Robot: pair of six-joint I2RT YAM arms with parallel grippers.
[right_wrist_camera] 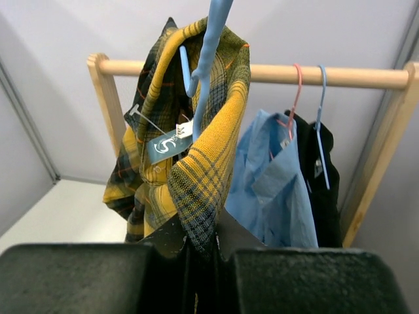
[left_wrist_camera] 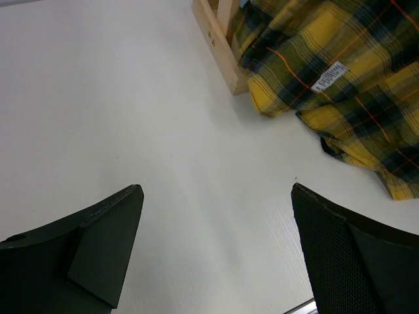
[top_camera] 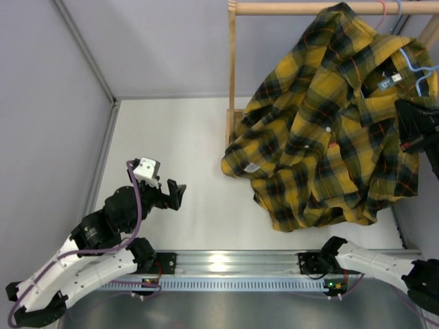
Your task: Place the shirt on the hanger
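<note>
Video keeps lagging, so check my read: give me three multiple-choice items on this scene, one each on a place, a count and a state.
1. Where is the left gripper? A over bare table, left of the wooden rack; B under the table; C off camera.
2. How many plain garments hang on the rail? A none; B two; C four.
3. The right gripper is: A open; B shut on the shirt; C shut on nothing.
1A: its open jaws frame only table. 2B: a light-blue shirt and a black garment. 3B: plaid fabric runs down between its closed jaws.
</note>
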